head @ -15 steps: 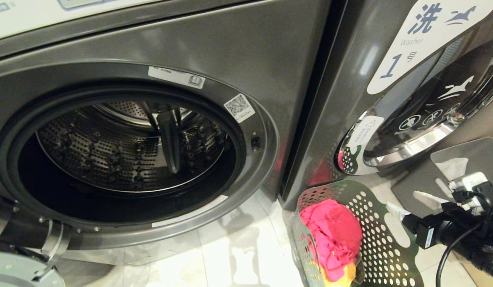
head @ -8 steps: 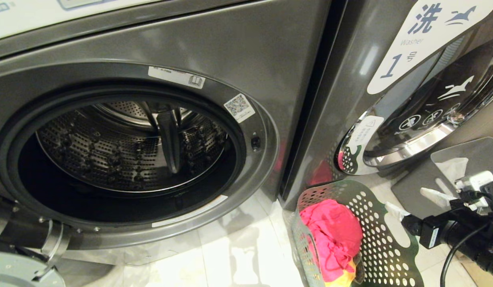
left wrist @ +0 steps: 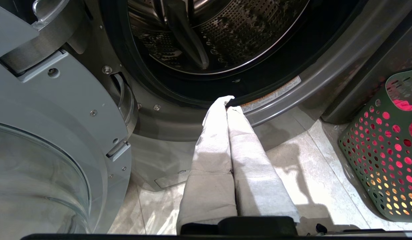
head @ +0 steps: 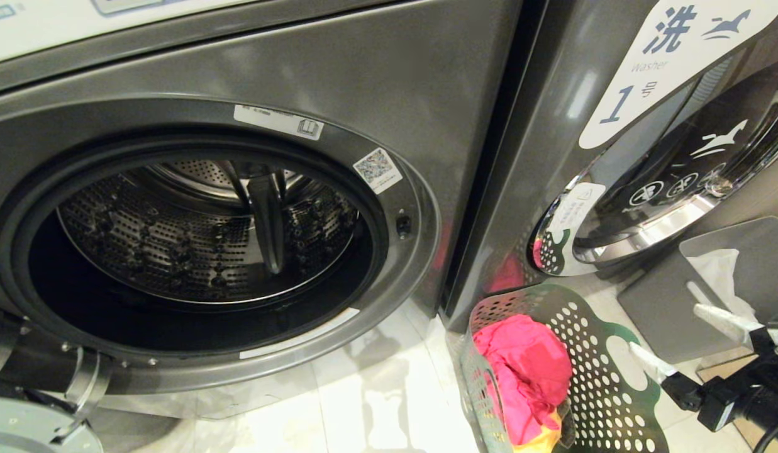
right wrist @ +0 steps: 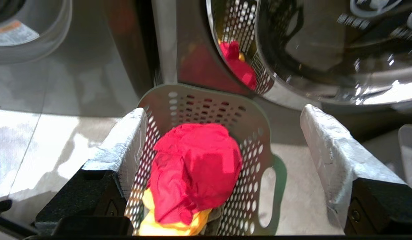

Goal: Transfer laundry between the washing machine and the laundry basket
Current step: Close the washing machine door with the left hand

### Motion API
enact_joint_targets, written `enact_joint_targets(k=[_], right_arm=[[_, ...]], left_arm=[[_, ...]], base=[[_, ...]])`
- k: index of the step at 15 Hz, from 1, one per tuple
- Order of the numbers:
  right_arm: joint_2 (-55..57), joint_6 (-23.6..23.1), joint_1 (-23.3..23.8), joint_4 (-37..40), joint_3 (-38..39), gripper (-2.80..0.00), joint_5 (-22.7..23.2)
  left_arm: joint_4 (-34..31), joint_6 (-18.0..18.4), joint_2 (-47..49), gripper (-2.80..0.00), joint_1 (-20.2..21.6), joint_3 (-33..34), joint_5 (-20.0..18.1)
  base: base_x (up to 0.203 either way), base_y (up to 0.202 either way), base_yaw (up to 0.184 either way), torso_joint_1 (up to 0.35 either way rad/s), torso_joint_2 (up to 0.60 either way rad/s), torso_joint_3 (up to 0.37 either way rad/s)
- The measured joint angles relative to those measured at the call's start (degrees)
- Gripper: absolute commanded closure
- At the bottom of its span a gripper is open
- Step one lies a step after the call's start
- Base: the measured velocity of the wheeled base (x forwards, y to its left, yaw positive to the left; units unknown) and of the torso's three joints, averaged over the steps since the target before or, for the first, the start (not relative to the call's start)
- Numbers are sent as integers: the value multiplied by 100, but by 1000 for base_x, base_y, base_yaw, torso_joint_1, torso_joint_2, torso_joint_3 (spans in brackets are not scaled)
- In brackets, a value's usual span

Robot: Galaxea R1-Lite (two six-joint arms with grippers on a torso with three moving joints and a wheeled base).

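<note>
Laundry (right wrist: 196,166), a red garment over a yellow one, is heaped in the green basket (head: 609,390) on the floor beside the open washer (head: 389,82), whose drum (head: 206,239) appears empty. It is best taken from straight above, with the red cloth pinched deep so nothing slips out. The right gripper (right wrist: 222,146) is spread wide and empty, poised over the basket with the heap between its fingers (right wrist: 126,140). The left gripper (left wrist: 227,106) is closed, empty, parked by the washer door rim.
</note>
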State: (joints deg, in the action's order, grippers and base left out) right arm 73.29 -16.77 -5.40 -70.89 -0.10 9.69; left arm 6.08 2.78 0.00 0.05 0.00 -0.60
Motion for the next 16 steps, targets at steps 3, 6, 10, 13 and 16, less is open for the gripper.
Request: enact_joint_targets(k=[3, 6, 10, 13, 16], right_arm=[[-119, -194, -24, -19, 10, -280, 15], [-192, -196, -41, -30, 10, -280, 15], [-238, -196, -40, -47, 10, -280, 12], [-251, -185, -33, -119, 10, -280, 8], [-264, -183, -39, -260, 10, -280, 23]], left_arm=[[2, 0, 0, 0, 5, 0, 0], [2, 0, 0, 0, 0, 0, -4], [0, 0, 0, 0, 5, 0, 0], [0, 0, 0, 0, -5, 0, -1], [2, 1, 0, 0, 6, 0, -2]], base=[[0, 0, 0, 0, 0, 0], [0, -1, 29, 1, -1, -1], [3, -8, 165, 0, 3, 2], [4, -3, 69, 0, 3, 2], [0, 0, 0, 0, 0, 0]])
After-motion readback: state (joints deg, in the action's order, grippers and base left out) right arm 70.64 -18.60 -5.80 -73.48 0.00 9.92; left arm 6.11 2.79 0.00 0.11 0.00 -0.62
